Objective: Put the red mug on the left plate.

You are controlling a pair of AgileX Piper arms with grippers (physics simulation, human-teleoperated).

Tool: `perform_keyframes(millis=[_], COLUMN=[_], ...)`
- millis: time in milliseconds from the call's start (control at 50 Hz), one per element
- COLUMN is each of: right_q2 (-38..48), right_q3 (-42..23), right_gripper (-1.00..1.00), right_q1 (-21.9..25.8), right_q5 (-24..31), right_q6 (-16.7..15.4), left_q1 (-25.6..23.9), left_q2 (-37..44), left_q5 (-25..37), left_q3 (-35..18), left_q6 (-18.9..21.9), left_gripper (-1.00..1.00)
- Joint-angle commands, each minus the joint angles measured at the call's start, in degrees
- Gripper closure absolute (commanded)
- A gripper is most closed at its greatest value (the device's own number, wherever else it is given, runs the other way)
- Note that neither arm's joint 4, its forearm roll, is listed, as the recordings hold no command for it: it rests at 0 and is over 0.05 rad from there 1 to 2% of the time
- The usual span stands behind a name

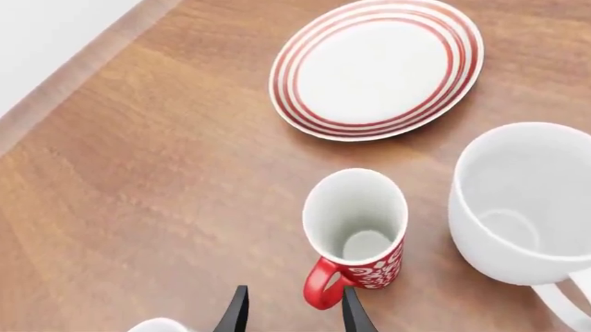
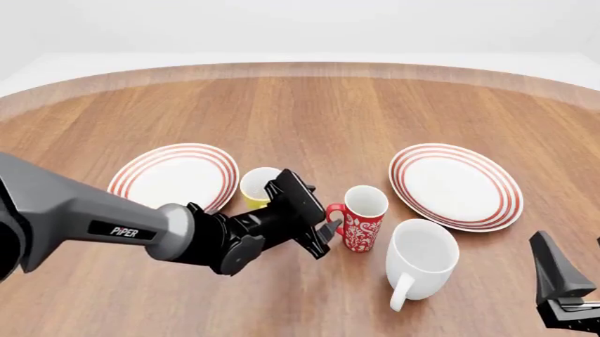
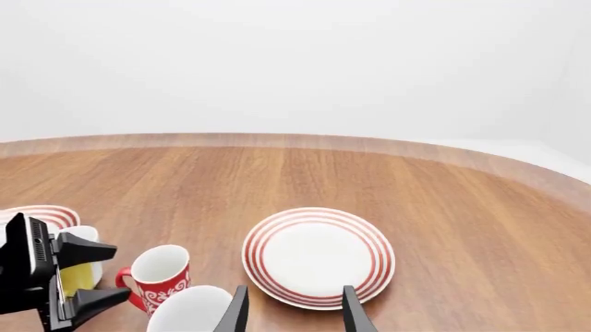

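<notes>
On the wooden surface (image 2: 310,105), the red mug (image 2: 362,217) stands upright mid-surface; I've spread my left tool (image 2: 314,217) around its handle for a grip, the left plate (image 2: 175,175) waiting toward the left edge

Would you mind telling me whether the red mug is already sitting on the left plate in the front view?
No, the red mug stands on the bare table, apart from the left plate, with the yellow mug between them.
</notes>
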Motion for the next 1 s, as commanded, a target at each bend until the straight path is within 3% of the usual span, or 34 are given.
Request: perform_keyframes(millis=[20,440,460,1000], right_q2=[-0.2,-0.6,-0.7,-0.8], right_q3=[-0.1,-0.3,-0.5,-0.2], right_gripper=[-1.0,-1.0,-1.0,-1.0], right_q1=[-0.1,-0.1,-0.1,-0.1], right_q5=[0.4,0.8,1.2,0.9], right_q6=[0.1,0.2,0.2,0.2], left_q1=[-0.2,-0.4,-0.3,-0.7], left_q2=[0.9,1.0,0.9,0.5], left_q5=[0.2,0.0,0.0,-0.1], left_q3=[-0.7,-0.6,-0.6,-0.4], left_q6=[0.2,0.2,0.2,-0.5], left_gripper=[-1.0,-1.0,1.0,1.0])
